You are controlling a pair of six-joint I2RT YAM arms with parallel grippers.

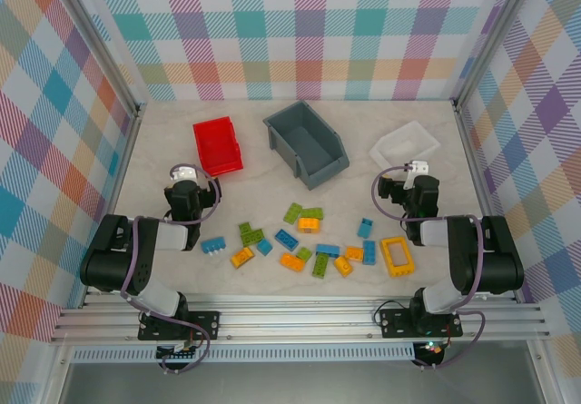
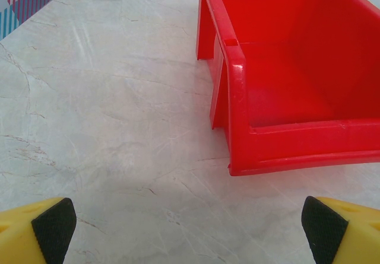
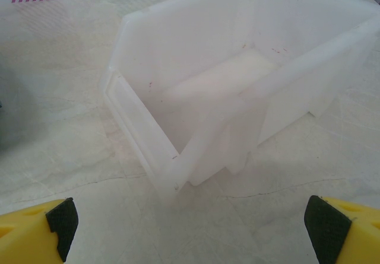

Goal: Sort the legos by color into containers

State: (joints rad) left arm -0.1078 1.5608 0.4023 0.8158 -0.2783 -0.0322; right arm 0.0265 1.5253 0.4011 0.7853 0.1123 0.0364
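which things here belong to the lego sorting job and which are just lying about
Part of the job:
legos, loose between the arms
red bin
grey bin
white tray
left claw and right claw, both open

Just surroundings:
checked walls
metal rail
table

containers behind, legos scattered in front

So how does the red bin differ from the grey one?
The grey bin is larger and deeper than the red bin. The grey bin sits turned diagonally in the middle; the red bin sits nearly straight, further left. Both stand open and empty.
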